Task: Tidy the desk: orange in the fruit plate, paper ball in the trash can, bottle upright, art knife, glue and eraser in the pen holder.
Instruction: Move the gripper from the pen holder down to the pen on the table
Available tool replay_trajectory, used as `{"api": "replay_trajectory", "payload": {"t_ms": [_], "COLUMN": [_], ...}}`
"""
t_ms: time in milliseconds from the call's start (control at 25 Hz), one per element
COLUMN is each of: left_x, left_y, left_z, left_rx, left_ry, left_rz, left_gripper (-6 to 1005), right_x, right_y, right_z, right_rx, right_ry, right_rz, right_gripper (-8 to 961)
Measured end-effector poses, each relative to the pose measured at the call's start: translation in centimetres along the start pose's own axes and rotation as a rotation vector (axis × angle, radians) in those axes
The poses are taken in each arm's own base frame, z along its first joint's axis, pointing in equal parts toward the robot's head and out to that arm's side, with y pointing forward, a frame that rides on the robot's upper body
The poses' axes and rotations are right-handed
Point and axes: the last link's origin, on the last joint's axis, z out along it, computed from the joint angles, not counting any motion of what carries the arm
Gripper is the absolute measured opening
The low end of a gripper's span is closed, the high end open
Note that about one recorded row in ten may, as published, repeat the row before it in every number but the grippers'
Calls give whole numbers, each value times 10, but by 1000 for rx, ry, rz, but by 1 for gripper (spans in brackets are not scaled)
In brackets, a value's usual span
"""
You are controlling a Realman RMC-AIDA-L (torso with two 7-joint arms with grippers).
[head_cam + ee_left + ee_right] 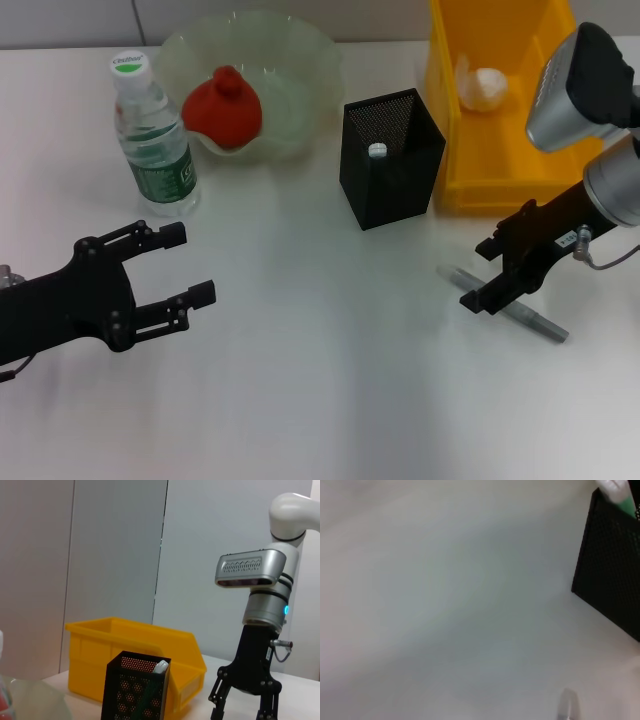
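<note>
The orange [222, 105] lies in the clear fruit plate [300, 60]. A paper ball [485, 85] rests in the yellow trash can [500, 160]. The bottle [150, 140] stands upright at the back left. The black mesh pen holder [390, 155] holds the white-capped glue [377, 150]. A grey art knife [535, 320] lies flat on the table at the right. My right gripper [480, 275] stands open just above it, one finger on each side of the knife's left half. My left gripper [188, 265] is open and holds nothing, at the left. The eraser is out of view.
The left wrist view shows the pen holder [132, 690] in front of the trash can [125, 650], with the right gripper [242, 705] beyond. In the right wrist view the pen holder [612, 580] and the knife tip [567, 705] appear.
</note>
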Motion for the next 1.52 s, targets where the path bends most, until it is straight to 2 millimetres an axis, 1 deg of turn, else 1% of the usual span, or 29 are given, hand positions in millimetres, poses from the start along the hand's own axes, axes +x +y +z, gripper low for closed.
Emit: {"api": "replay_trajectory", "payload": {"t_ms": [760, 1480, 1520], "left_x": [1, 2, 2], "left_y": [0, -2, -2], "left_z": [2, 3, 3], "left_rx": [-1, -4, -4], "left_ry": [2, 3, 3], "left_rz": [3, 8, 8], "left_gripper": [784, 784, 784], "right_x": [-4, -6, -6], "right_y": [1, 0, 0], "right_z": [16, 16, 16], "right_rx": [18, 22, 22], "right_ry": [19, 18, 17], "right_rz": [-37, -41, -41], "right_gripper": [814, 813, 802]}}
